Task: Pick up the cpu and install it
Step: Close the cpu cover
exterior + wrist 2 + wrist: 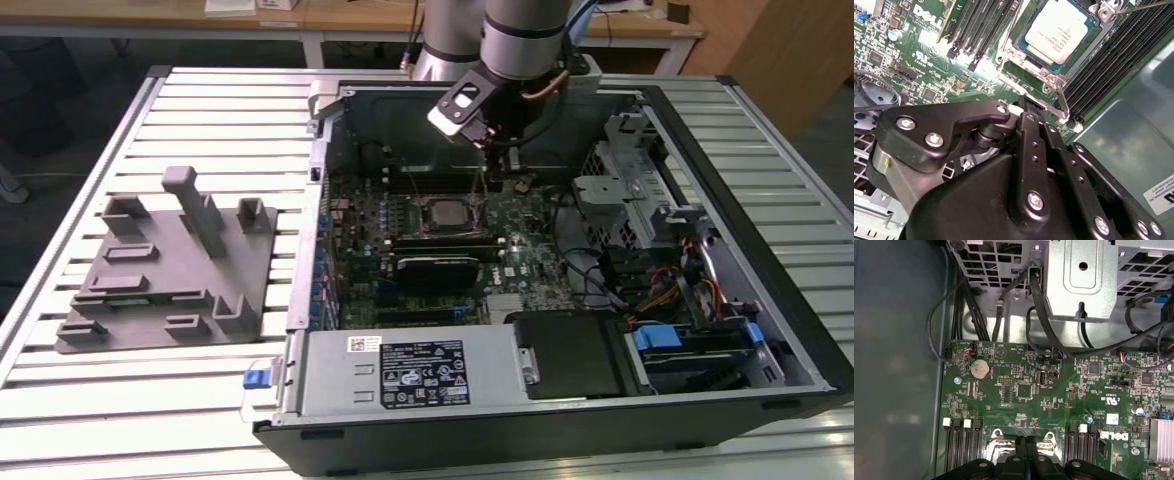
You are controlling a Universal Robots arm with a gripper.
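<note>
The cpu (1056,31), a silver square chip, lies flat in the motherboard socket (447,212), with a metal frame around it. In the exterior view my gripper (497,182) hangs inside the open computer case, just to the exterior view's right of the socket and low over the board. Both wrist views show the gripper (1029,107) (1026,441) with its black fingers pressed together and nothing between them. The fingertips stand beside a corner of the socket frame (1054,82), apart from the chip.
A grey plastic tray (160,285) with upright posts sits on the slatted table at the exterior view's left. Memory slots (979,30) flank the socket. Cables (1044,315) and a metal drive cage (641,170) crowd the case at the exterior view's right. The power supply (400,370) fills the near side.
</note>
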